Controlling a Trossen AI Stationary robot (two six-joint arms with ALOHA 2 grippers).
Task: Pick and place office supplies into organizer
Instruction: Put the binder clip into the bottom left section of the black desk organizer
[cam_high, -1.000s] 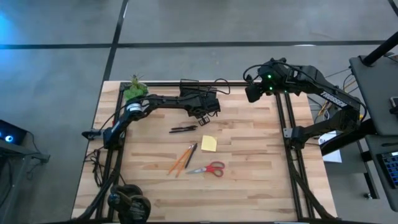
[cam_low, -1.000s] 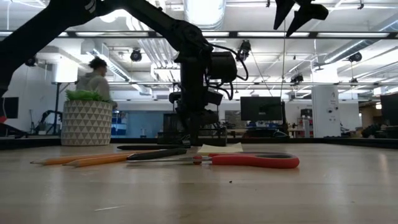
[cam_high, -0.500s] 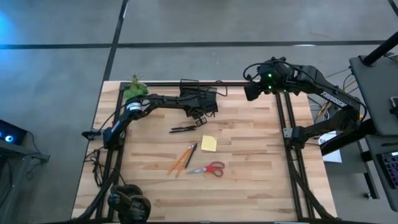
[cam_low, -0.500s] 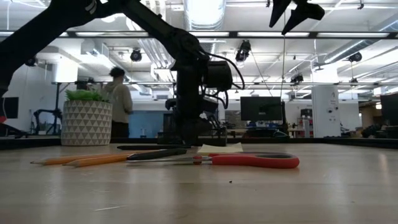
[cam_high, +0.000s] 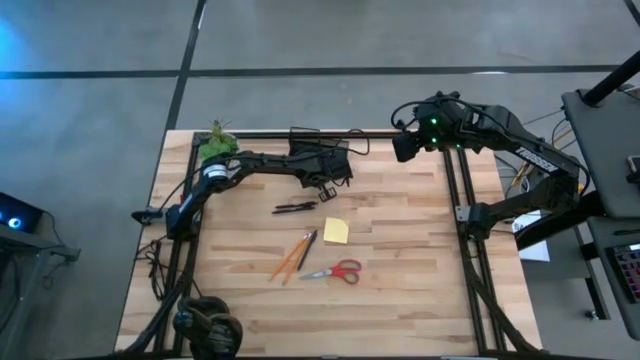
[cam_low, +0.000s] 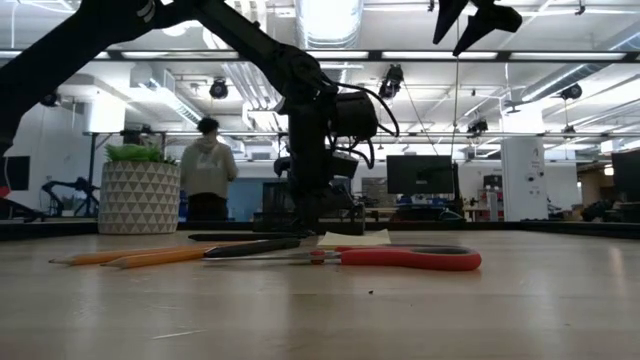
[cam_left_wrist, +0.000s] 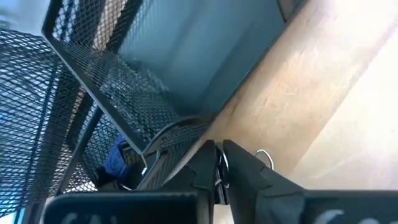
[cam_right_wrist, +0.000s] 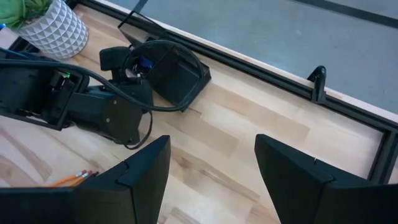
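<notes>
left gripper (cam_left_wrist: 219, 169) pinched the small black clip (cam_left_wrist: 219, 176) at the organizer (cam_high: 318, 152), 12 o'clock on the table, seemingly to drop it in | right gripper (cam_right_wrist: 211, 171) spread, parked high at 2 o'clock | scissors (cam_high: 338, 270), pencils (cam_high: 288, 262) waited at 6

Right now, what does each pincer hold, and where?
Left pincer grips the small black clip near its wire handles; right pincer is open, empty.

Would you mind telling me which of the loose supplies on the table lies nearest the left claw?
The black pens: they lie just below the left claw, while the yellow pad, pencils and scissors sit farther down.
</notes>
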